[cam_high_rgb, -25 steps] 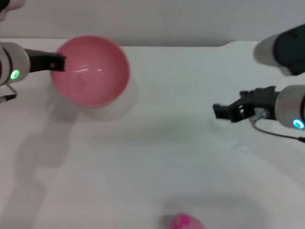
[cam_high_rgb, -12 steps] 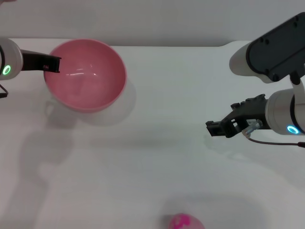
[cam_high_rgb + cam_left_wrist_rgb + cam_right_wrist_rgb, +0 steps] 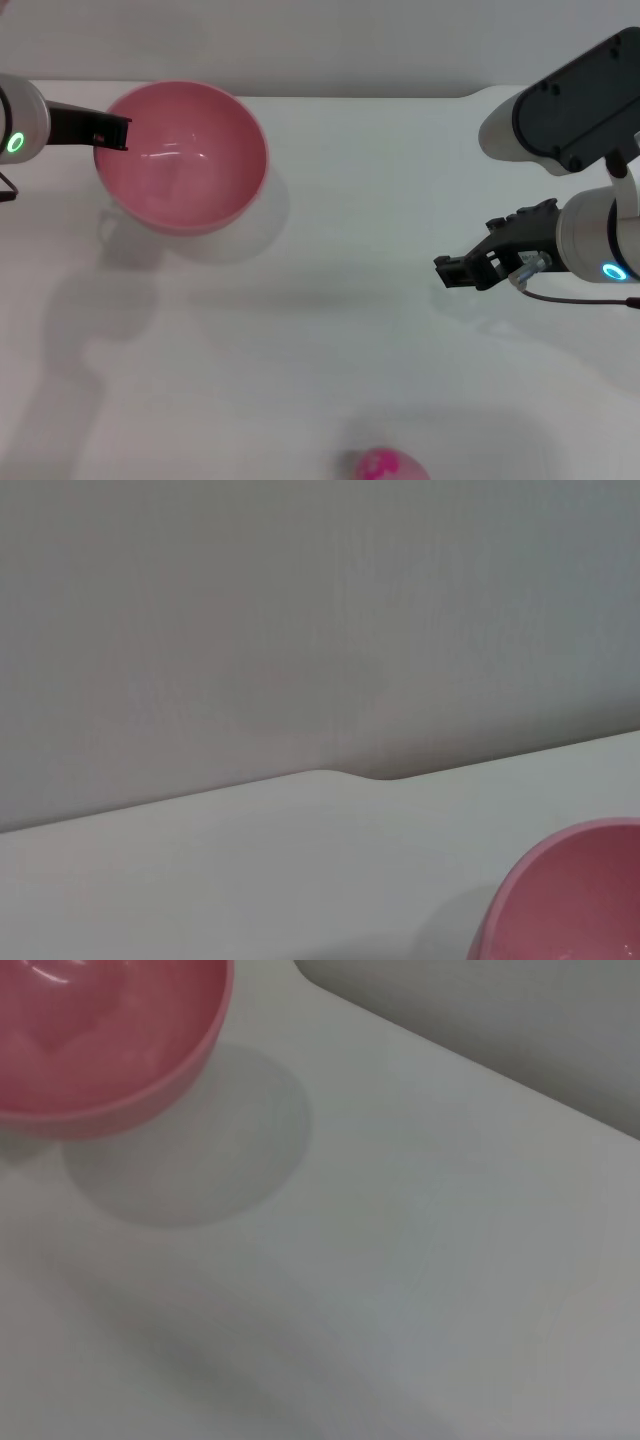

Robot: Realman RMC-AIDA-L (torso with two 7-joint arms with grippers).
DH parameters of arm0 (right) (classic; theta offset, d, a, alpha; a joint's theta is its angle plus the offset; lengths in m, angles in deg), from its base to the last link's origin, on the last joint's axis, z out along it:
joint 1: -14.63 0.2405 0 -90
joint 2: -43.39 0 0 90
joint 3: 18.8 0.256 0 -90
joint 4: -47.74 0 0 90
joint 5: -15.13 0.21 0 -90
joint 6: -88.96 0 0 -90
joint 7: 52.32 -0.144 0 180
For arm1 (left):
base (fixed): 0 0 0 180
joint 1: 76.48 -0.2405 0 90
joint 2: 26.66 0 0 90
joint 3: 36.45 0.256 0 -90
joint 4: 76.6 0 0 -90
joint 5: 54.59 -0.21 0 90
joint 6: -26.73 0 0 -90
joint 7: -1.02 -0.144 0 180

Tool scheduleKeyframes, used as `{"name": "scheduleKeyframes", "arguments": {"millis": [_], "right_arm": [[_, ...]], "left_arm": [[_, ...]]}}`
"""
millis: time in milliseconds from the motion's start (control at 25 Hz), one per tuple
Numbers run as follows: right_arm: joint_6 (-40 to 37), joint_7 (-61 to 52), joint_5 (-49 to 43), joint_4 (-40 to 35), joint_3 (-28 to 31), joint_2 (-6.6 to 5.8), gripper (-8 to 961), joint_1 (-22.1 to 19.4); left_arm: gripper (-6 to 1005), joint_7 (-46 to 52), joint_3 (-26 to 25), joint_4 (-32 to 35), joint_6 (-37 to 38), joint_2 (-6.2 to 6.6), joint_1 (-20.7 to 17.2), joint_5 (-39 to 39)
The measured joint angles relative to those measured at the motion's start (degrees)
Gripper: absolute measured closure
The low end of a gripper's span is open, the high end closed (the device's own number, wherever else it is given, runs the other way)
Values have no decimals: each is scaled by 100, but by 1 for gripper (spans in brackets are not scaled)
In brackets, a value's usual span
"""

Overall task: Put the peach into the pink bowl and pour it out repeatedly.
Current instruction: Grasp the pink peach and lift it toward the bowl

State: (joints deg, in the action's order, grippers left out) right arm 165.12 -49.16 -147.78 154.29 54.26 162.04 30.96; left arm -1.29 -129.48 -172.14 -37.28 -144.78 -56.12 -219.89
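The pink bowl [image 3: 182, 157] hangs a little above the table at the far left, its opening tipped toward me and empty. My left gripper [image 3: 110, 131] is shut on its left rim. The bowl also shows in the left wrist view [image 3: 575, 900] and in the right wrist view [image 3: 95, 1035]. The peach [image 3: 388, 466] lies on the table at the near edge, partly cut off by the frame. My right gripper [image 3: 446, 270] hovers over the right side of the table, far from both bowl and peach, holding nothing.
The white table [image 3: 350, 200] ends at a grey wall at the back, with a step in its far edge at the right [image 3: 480, 93]. The bowl's shadow [image 3: 190, 1140] falls on the table beneath it.
The bowl shifted slightly left and tipped a little more upright. My right gripper moved a bit toward the table's middle, then both arms held nearly still.
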Motion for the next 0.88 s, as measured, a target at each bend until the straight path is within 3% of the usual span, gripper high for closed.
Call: {"name": "scheduleKeyframes", "arguments": {"millis": [400, 640, 880], "right_arm": [[94, 1, 13, 18, -54, 8, 227, 2], [867, 0, 643, 121, -49, 13, 226, 327], [1020, -68, 853, 317, -114, 31, 226, 446]], "left_arm": [[954, -6, 26, 0, 6, 0, 3, 19], [954, -23, 16, 42, 27, 0, 21, 22], [953, -25, 25, 185, 49, 0, 153, 23]]}}
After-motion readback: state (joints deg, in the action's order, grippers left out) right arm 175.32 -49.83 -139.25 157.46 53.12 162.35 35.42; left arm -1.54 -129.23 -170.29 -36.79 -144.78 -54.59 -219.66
